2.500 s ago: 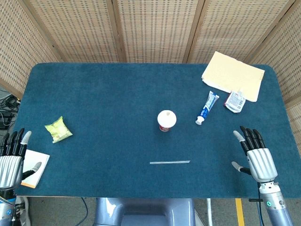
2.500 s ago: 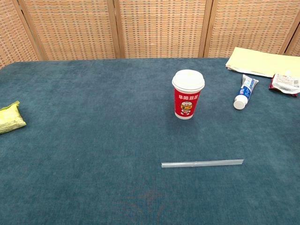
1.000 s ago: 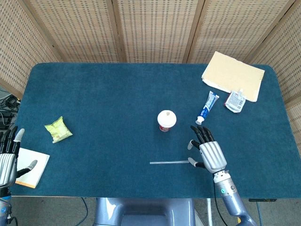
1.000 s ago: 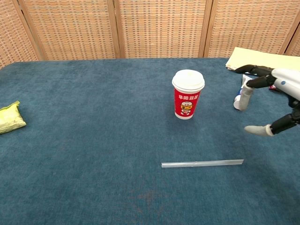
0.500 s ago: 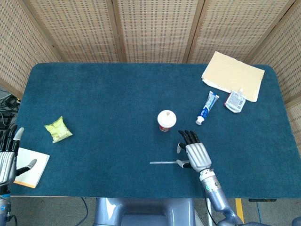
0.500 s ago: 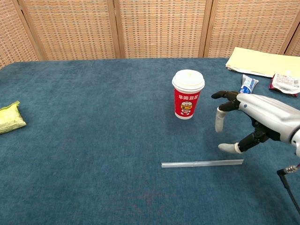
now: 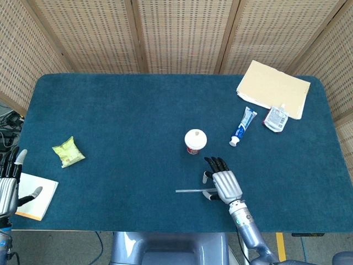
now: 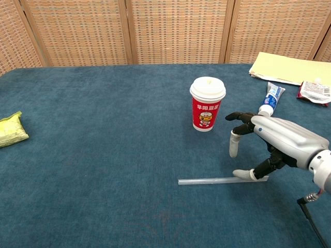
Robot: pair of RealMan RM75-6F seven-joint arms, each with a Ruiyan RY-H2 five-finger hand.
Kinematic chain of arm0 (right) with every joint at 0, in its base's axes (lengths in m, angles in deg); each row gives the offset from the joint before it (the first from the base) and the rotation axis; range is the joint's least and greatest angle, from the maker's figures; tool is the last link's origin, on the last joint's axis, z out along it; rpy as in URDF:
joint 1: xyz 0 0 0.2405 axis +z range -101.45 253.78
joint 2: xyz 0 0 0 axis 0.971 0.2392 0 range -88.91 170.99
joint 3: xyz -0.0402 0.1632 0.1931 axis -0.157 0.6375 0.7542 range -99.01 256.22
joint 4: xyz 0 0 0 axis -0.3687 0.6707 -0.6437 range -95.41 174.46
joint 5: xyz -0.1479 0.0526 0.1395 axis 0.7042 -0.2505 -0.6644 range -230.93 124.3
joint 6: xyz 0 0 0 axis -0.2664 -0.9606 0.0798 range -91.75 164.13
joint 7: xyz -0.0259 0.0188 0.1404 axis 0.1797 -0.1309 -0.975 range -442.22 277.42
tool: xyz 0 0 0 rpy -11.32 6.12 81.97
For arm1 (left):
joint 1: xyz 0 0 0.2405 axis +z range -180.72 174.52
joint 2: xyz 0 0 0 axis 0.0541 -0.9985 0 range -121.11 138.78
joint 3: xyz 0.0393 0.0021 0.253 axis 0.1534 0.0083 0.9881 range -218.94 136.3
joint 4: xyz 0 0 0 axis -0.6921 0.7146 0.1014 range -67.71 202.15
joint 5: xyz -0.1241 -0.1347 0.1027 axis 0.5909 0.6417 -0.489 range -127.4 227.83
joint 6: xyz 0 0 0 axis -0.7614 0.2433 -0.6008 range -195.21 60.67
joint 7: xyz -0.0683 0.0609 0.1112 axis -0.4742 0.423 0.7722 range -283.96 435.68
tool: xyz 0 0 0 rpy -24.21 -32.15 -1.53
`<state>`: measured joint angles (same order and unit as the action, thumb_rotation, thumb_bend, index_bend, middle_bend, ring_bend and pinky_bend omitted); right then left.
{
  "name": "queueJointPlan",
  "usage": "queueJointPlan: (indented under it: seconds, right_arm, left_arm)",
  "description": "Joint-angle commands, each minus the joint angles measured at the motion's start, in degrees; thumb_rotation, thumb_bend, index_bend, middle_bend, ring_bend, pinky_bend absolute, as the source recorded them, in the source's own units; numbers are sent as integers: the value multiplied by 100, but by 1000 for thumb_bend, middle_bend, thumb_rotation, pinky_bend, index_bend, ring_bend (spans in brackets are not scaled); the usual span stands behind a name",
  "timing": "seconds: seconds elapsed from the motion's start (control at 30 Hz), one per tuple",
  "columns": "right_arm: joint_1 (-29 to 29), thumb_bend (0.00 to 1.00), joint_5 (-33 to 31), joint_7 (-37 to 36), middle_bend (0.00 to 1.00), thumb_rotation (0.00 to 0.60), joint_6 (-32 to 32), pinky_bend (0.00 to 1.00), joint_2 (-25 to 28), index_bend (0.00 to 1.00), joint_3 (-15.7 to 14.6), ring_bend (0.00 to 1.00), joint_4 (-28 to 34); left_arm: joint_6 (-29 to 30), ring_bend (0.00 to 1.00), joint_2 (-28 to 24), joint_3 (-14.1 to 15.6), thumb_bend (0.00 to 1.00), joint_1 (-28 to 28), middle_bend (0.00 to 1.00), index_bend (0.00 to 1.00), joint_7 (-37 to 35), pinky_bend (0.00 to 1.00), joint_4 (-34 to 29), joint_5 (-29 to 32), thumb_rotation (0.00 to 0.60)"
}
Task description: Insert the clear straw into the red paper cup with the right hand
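Right robot hand (image 8: 274,144), fingers spread and holding nothing, thumb tip at the clear straw (image 8: 207,181) lying on the bench (image 8: 103,155); red paper cup (image 8: 207,105) upright behind

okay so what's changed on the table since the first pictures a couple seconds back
The right hand swung in from the table's right edge toward the middle and now sits open over the right end of the clear straw, thumb down beside it, not yet gripping. The straw, red paper cup and left hand stayed put.
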<state>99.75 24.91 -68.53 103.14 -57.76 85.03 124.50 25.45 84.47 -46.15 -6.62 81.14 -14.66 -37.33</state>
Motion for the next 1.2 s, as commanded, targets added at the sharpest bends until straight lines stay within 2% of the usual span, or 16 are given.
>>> queueJointPlan:
  seconds: [0.03,0.6,1.2]
  right_arm:
    - [12,462,-4,-68,159,600,-16,0,-42,554,-12,0,-61]
    - [73,464,-12,-352,164,600,-148,0,-302,562,-92,0,-407]
    - [251,464,-177,-265,174,600,-383,0,-566,572,8,0,-584]
  left_arm:
    - [12,0,-4,0,0,0,0,0,9,0,-8,-9,600]
    - [-3,0,3,-2,0,-18,0,0,52,0,-29,-4,600]
    - [-146,0,-1,-16,0,-68,0,0,-47,0,26,87,600]
